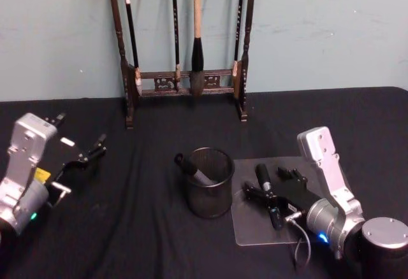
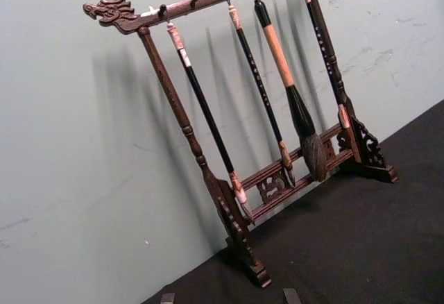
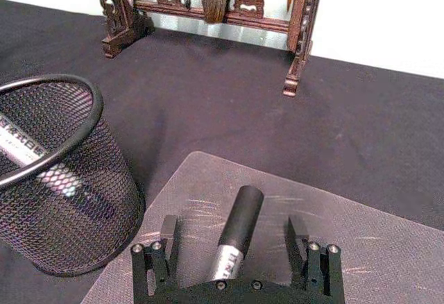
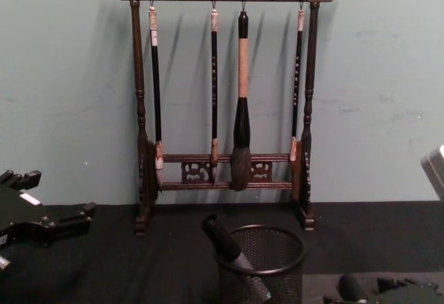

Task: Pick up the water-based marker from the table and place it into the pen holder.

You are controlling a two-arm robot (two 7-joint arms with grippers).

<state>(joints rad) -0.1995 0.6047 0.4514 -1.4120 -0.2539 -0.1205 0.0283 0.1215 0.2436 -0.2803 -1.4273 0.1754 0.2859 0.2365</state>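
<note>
A water-based marker (image 1: 262, 176) with a black cap lies on a clear mat (image 1: 255, 231) right of the pen holder (image 1: 209, 193), a black mesh cup on the black table (image 1: 127, 228). My right gripper (image 1: 270, 185) is low over the mat and open. In the right wrist view the marker (image 3: 239, 214) runs between the two fingers of that gripper (image 3: 232, 226), with gaps on both sides. Another marker (image 1: 194, 171) leans inside the holder (image 3: 62, 200). My left gripper (image 1: 80, 135) hovers open at the far left, holding nothing.
A tall dark wooden brush rack (image 1: 185, 81) with several hanging brushes stands at the back by the wall, behind the holder. The clear mat's left edge lies close to the holder's base. Bare black cloth stretches between the left gripper and the holder.
</note>
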